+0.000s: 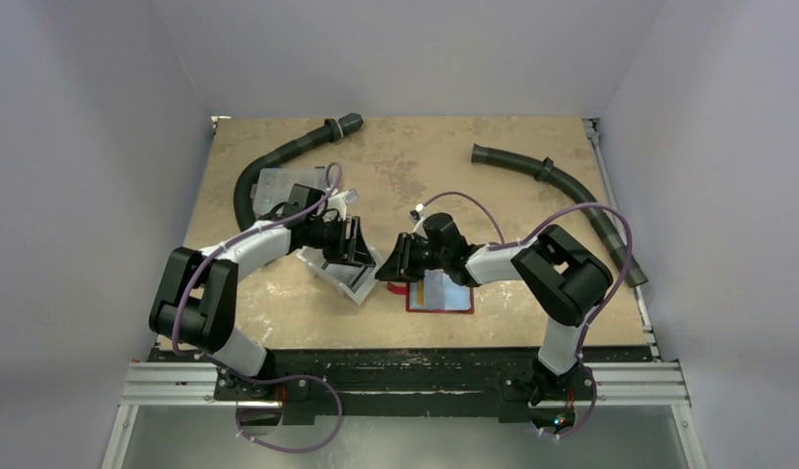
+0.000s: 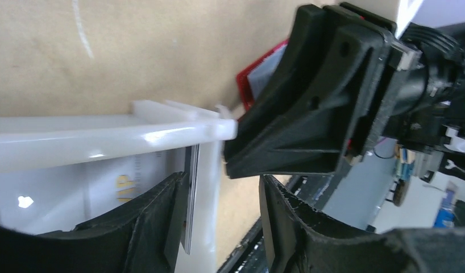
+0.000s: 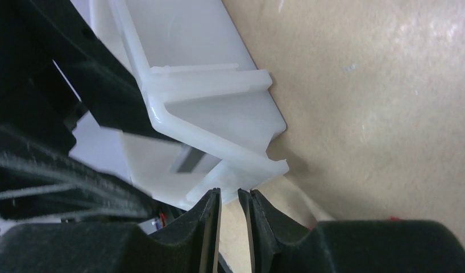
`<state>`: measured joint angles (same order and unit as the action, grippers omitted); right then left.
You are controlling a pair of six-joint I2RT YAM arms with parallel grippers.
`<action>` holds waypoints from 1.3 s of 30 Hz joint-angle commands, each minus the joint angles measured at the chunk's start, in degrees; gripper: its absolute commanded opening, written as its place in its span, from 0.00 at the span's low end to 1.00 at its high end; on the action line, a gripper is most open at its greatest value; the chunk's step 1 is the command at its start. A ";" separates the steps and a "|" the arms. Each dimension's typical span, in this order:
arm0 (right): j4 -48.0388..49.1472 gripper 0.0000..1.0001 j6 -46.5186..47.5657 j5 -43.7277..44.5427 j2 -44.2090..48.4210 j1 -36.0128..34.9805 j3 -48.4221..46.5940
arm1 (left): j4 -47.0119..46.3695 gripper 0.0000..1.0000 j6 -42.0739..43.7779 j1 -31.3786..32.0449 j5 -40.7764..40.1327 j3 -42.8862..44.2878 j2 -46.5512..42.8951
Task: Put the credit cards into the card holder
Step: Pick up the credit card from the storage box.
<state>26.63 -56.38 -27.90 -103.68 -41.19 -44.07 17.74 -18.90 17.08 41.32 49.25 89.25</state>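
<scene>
Two pincers meeting at the white bin (image 1: 349,277). Left gripper (image 2: 221,227) parted, straddling its end wall (card (image 2: 190,193) inside). Right gripper (image 3: 230,224) narrowed to a slit just beside the corner; card holder (image 1: 440,293) below it.

The white bin (image 2: 105,136) looks like smooth, glossy plastic. The worktop (image 1: 415,166) is slightly glossy, mottled beige like stone. The left end effector (image 2: 219,227) has rough, matt black finger edges.

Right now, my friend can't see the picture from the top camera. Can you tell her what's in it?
Two robot arms reach toward each other over a tan table: the left hand is at a tilted white bin, and the right hand is just beside it. An open red card holder with a light card on it lies under the right arm. Two black hoses curve along the back.
</scene>
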 commanded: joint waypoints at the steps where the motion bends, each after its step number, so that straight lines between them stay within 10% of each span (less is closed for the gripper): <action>1: 3.99 0.30 -0.19 1.45 -1.29 -0.21 -3.38 | -3.67 0.51 -3.66 0.93 6.64 -1.68 -2.48; 25: 3.16 0.35 3.00 0.13 0.67 -0.19 -2.38 | 4.02 0.62 2.52 1.60 -2.52 1.91 -1.40; 39: 3.76 0.30 2.41 1.03 -1.92 -0.15 -2.88 | -1.19 0.58 -0.28 4.15 7.08 0.22 0.14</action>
<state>28.77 -54.46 -28.08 -104.60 -41.15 -45.95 19.62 -18.48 20.82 43.07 49.23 91.18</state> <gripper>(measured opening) 0.312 0.599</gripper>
